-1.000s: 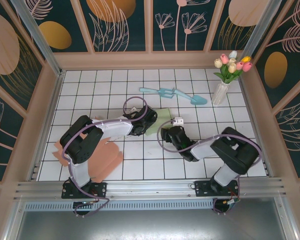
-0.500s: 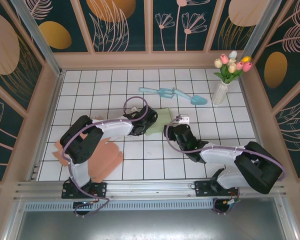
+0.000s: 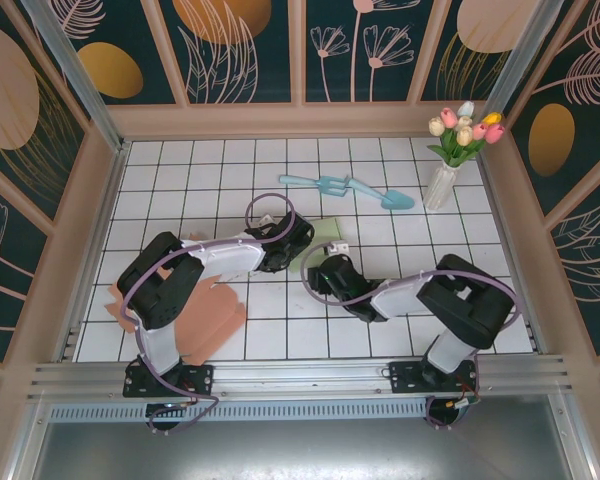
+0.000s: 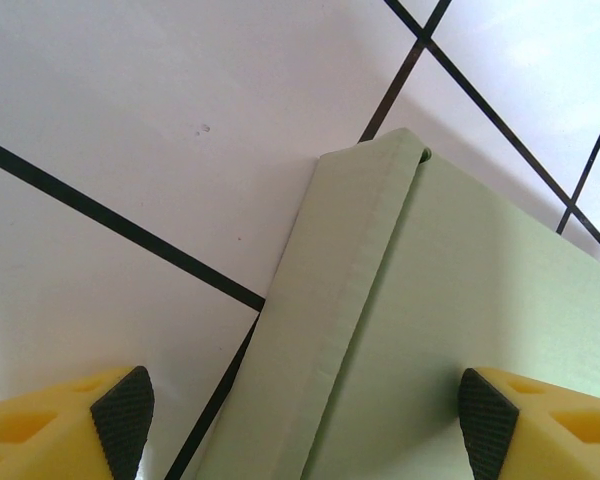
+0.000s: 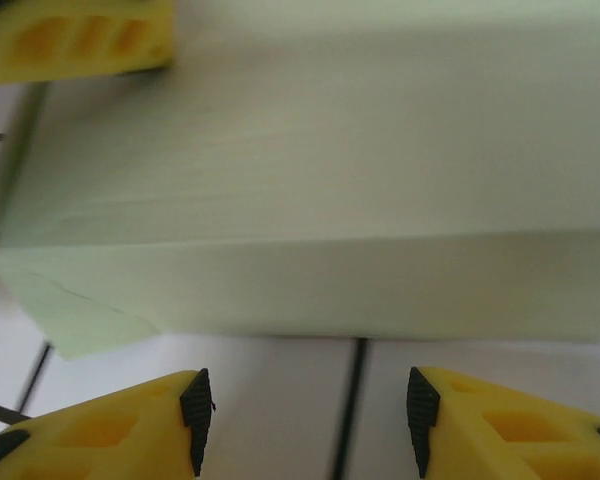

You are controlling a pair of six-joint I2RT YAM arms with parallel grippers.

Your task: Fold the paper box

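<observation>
Left pincer [image 4: 300, 418] and right pincer [image 5: 306, 420], both apart, crowd the paper box [image 3: 323, 232]; pink cardboard [image 3: 215, 318] lies aside

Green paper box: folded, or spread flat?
Partly folded: the green paper box has a narrow edge flap creased over. Finished shape: cannot tell.

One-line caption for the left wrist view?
Open left end effector straddles the folded edge of the pale green paper box on the tiled table.
</observation>
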